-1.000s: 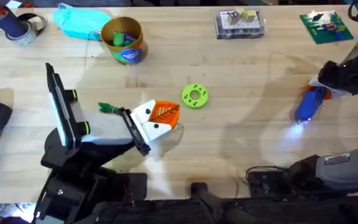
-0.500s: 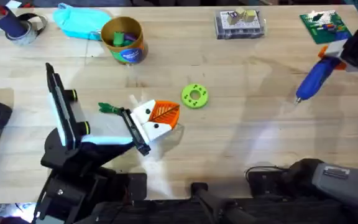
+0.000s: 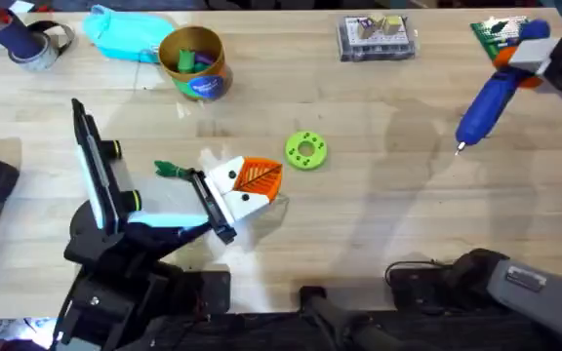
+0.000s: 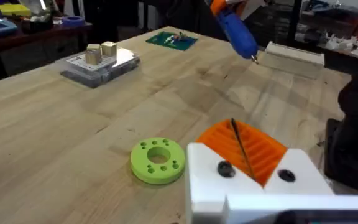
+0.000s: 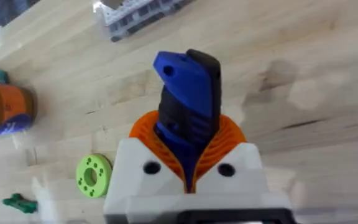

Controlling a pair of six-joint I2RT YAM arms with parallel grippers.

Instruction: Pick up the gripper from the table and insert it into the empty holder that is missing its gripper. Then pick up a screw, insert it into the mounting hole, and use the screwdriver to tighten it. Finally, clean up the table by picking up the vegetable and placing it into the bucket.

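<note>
My right gripper (image 3: pixel 521 56) is shut on the blue screwdriver (image 3: pixel 486 97) and holds it in the air at the far right, tilted, with its metal bit pointing down and left. In the right wrist view the screwdriver (image 5: pixel 188 93) sits between the orange pads. The white holder arm (image 3: pixel 115 190) stands at the lower left. At its black bracket sits the white-and-orange gripper (image 3: pixel 247 185), my left gripper (image 4: pixel 241 149), its orange pads pressed together. The green vegetable (image 3: pixel 172 170) lies on the table just behind the bracket. The gold bucket (image 3: pixel 193 60) stands at the back, left of centre.
A lime-green ring disc (image 3: pixel 306 150) lies right of the left gripper. A clear parts box (image 3: pixel 377 37) and a green board (image 3: pixel 503 41) are at the back right. A light blue tray (image 3: pixel 125 34) and a dark cup with a tape roll (image 3: pixel 22 39) are at the back left.
My right gripper has lifted the screwdriver off the table and carried it up toward the far right. The glow at its tip is gone. The left arm has not moved.
</note>
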